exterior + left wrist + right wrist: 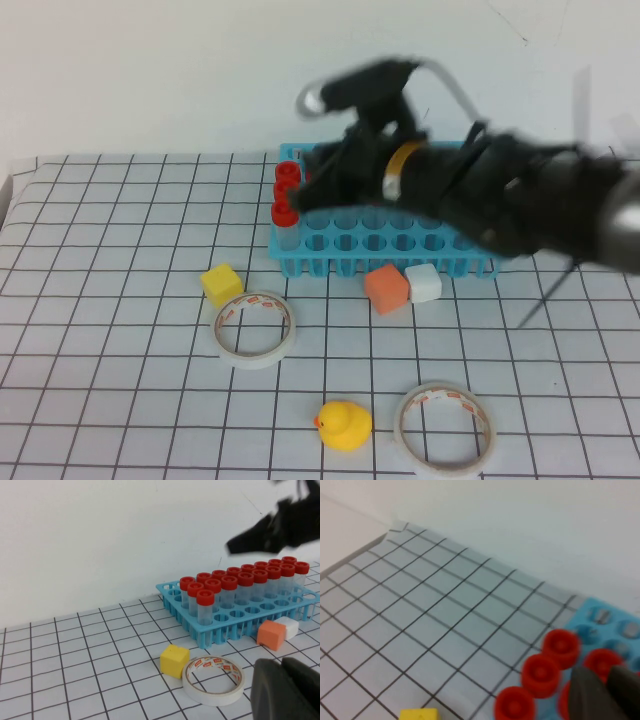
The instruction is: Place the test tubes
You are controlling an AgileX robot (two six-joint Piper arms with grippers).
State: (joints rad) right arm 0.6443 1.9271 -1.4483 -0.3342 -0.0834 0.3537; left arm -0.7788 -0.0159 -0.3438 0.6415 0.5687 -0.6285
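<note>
A blue test tube rack point(385, 262) stands at the back of the gridded table. Red-capped test tubes point(287, 190) show at its left end in the high view; the rest are hidden by my right arm. In the left wrist view the rack point(240, 627) holds several capped tubes point(235, 587) in its back rows, and its front holes are bare but for one capped tube at the left end. My right gripper point(308, 195) hovers over the rack's left end, just above the caps point(540, 672). Its jaws point(604, 672) stand close together with nothing seen between them. My left gripper point(281, 664) is shut and out of sight in the high view.
In front of the rack lie a yellow cube point(222, 284), an orange cube point(387, 288) and a white cube point(423, 283). Two tape rolls point(254, 327) point(444, 427) and a yellow duck point(345, 425) sit nearer the front edge.
</note>
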